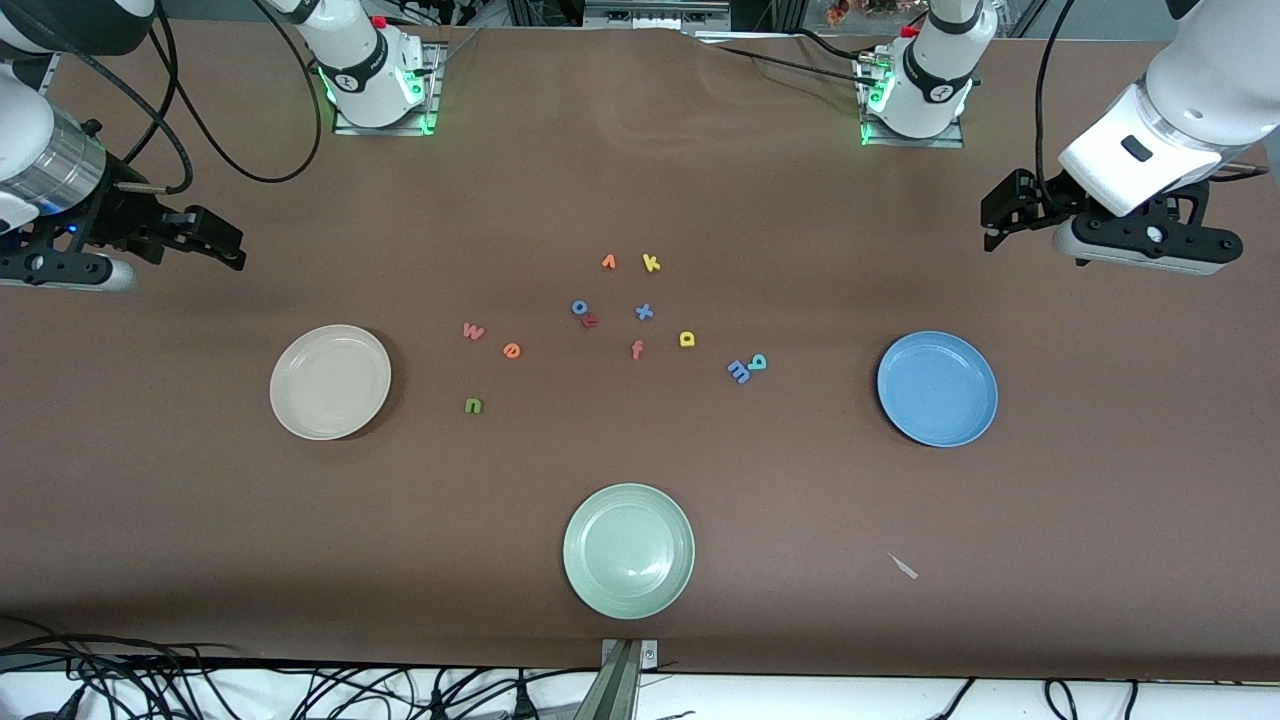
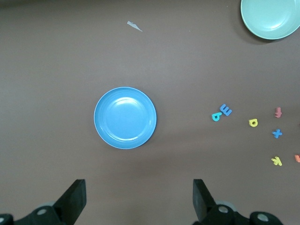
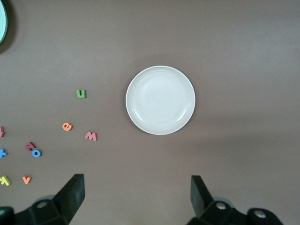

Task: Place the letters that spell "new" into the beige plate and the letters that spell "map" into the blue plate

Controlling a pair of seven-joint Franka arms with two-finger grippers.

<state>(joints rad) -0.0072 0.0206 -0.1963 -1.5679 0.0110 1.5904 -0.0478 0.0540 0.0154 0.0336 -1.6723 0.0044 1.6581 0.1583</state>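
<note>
The beige plate (image 1: 330,382) (image 3: 160,100) lies toward the right arm's end of the table and holds nothing. The blue plate (image 1: 937,388) (image 2: 125,117) lies toward the left arm's end, also bare. Between them on the table are the salmon w (image 1: 473,331) (image 3: 91,136), orange e (image 1: 511,350) (image 3: 67,126) and green n (image 1: 473,405) (image 3: 81,93). The blue m (image 1: 738,372) (image 2: 226,110) touches the teal p (image 1: 758,362) (image 2: 215,116), with the yellow a (image 1: 686,339) (image 2: 253,123) close by. My left gripper (image 1: 1003,215) (image 2: 139,183) hangs open above the table by the blue plate. My right gripper (image 1: 222,240) (image 3: 137,178) hangs open by the beige plate.
A pale green plate (image 1: 628,550) sits nearest the front camera, mid-table. Other letters lie in the middle: yellow k (image 1: 651,263), orange v (image 1: 608,262), blue o (image 1: 579,307), blue x (image 1: 644,312), orange-red f (image 1: 637,349). A small white scrap (image 1: 903,566) lies near the front edge.
</note>
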